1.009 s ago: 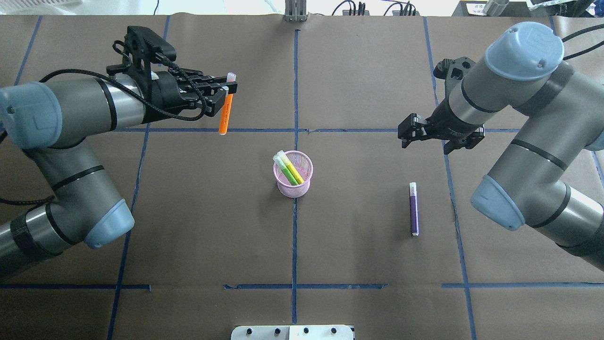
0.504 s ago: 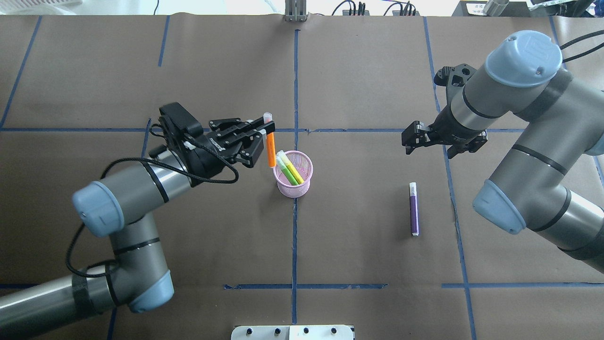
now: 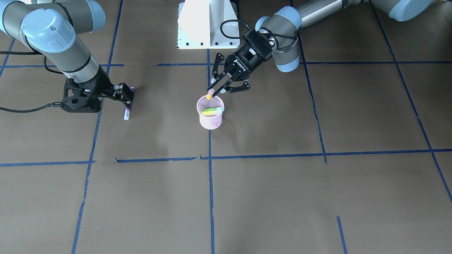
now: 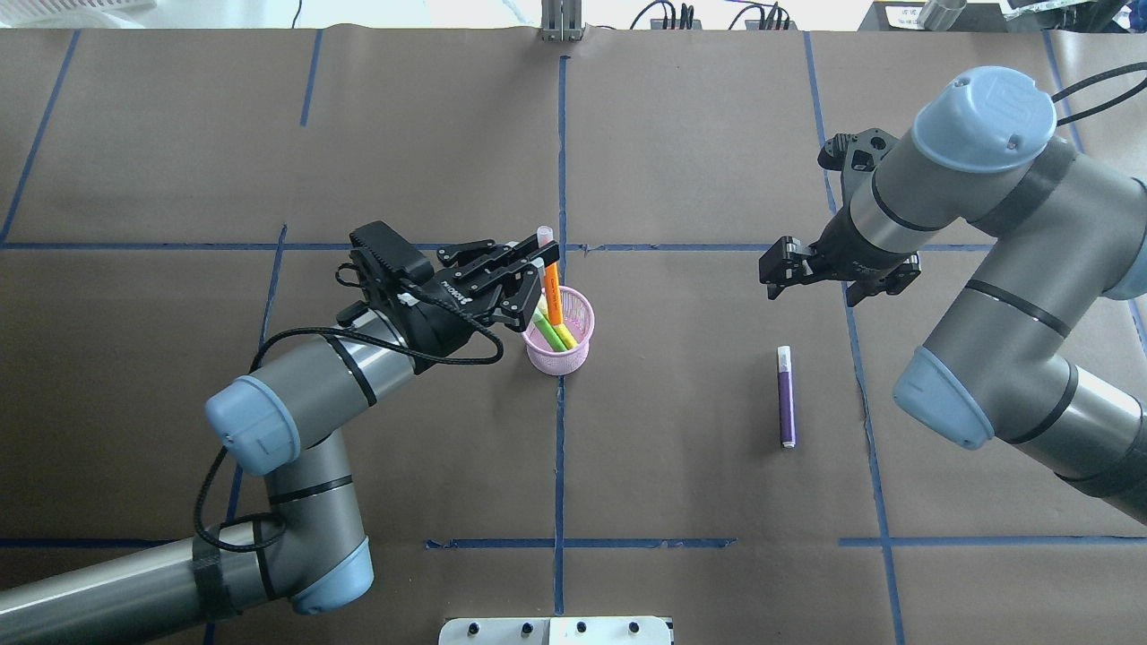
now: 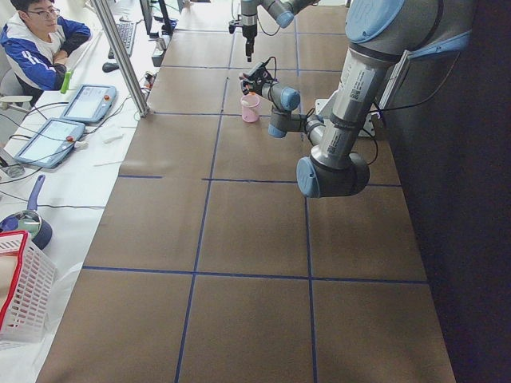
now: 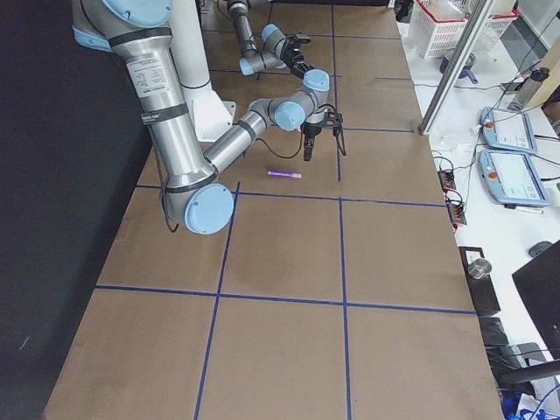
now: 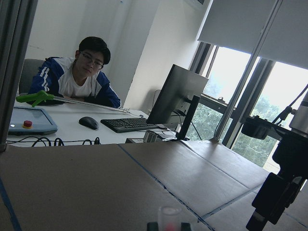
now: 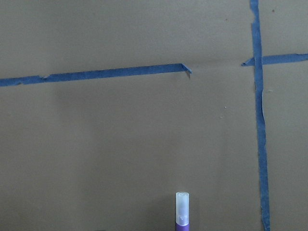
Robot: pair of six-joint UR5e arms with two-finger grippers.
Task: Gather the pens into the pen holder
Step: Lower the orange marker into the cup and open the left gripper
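The pink mesh pen holder point(image 4: 573, 354) stands at the table's middle and also shows in the front view point(image 3: 210, 121). Two green-yellow pens point(image 4: 553, 328) lean inside it. My left gripper point(image 4: 540, 262) is shut on the cap end of the orange pen point(image 4: 551, 297). The pen hangs upright with its lower end in the holder's mouth. The purple pen point(image 4: 786, 400) lies flat on the table to the right. My right gripper point(image 4: 833, 276) hovers open just beyond the purple pen's cap end point(image 8: 182, 207).
Brown paper with blue tape lines point(image 4: 560, 179) covers the table. A white base plate point(image 3: 207, 24) sits at the robot's side. An operator point(image 7: 82, 72) sits past the far table end, with tablets and a white basket nearby.
My left arm has swung in toward the middle with the orange pen, from the far left to over the holder. The pen's tip now dips into it. The right arm barely moved.
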